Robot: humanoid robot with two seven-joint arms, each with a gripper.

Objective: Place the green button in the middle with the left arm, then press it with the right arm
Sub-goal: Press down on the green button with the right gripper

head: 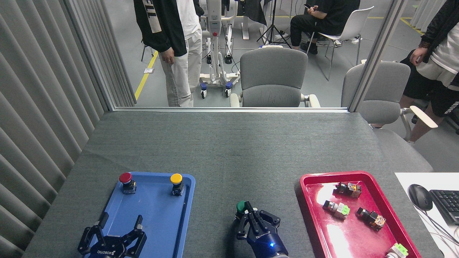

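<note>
Beside the green button (241, 206), right tool (250, 214) overlaps.

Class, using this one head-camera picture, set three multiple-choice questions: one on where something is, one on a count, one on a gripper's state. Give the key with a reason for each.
1. Where does the small green-capped push button stand?
A. in the blue plastic tray
B. on the dark-grey felt tabletop between the trays
C. in the red plastic tray

2. How many push buttons stand in the blue plastic tray?
A. one
B. two
C. four

3. How are the fingers of the black left gripper?
A. spread open, holding nothing
B. closed on the red button
C. closed on the yellow button

Key: 1 B, it stands on the dark-grey felt tabletop, with the black right gripper at its cap. 2 B, only the red-capped button and the yellow-capped button stand there. 3 A, its fingers stand apart over bare tray.
</note>
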